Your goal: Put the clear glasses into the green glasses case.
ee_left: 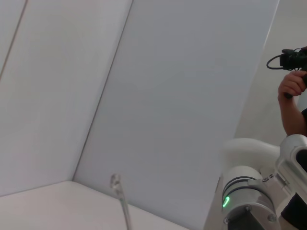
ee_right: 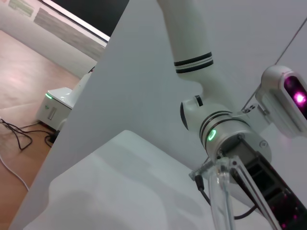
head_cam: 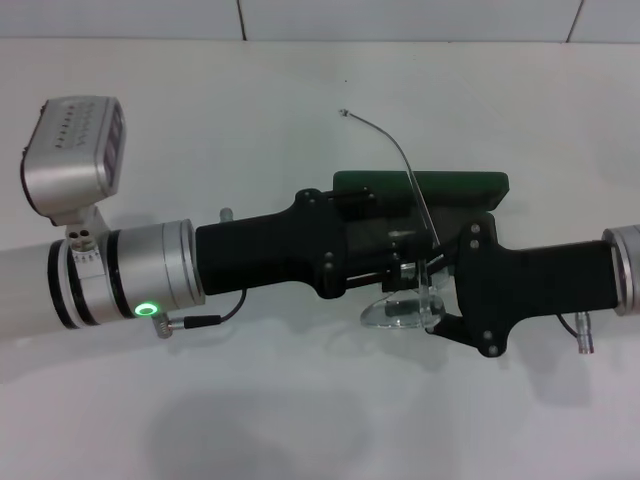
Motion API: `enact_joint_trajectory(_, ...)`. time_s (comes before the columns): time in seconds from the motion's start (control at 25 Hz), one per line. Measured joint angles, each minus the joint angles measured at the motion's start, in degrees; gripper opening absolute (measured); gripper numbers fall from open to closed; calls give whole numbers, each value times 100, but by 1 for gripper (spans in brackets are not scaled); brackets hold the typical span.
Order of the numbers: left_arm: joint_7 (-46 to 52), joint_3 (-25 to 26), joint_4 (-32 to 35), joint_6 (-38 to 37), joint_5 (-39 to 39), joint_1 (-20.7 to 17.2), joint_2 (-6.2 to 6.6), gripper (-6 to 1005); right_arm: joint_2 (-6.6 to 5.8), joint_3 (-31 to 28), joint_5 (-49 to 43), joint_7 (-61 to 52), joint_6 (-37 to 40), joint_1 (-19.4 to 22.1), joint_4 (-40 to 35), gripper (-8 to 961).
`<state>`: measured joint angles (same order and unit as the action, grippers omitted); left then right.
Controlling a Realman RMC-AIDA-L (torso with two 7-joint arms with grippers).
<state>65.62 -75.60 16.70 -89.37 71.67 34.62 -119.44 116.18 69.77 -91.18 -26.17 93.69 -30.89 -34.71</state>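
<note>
The clear glasses (head_cam: 400, 312) hang in the air at the middle of the head view. One thin arm of theirs rises up and back. My right gripper (head_cam: 445, 285) comes in from the right and is shut on them at the lens end. In the right wrist view the clear frame (ee_right: 223, 191) stands close up. My left gripper (head_cam: 410, 262) reaches in from the left and is part open near the glasses' thin arm. The left wrist view shows only the glasses' arm tip (ee_left: 117, 184). The green glasses case (head_cam: 450, 185) lies on the table just behind and under both grippers, partly hidden.
A white table (head_cam: 300, 420) runs under both arms, with a white wall behind it. A thin cable (head_cam: 200, 320) hangs below my left wrist. A person with a camera (ee_left: 292, 86) stands far off in the left wrist view.
</note>
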Motion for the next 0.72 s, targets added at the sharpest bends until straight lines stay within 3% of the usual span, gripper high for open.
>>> enact_joint_trajectory(0.44, -2, 50, 6, -6, -21, -16, 28, 589, -1, 9, 5, 135, 50, 224, -70, 167)
enact_joint_trajectory(0.72, 40, 205, 170, 215, -42, -247, 204, 589, -43, -38, 6, 159, 586, 336, -151, 170)
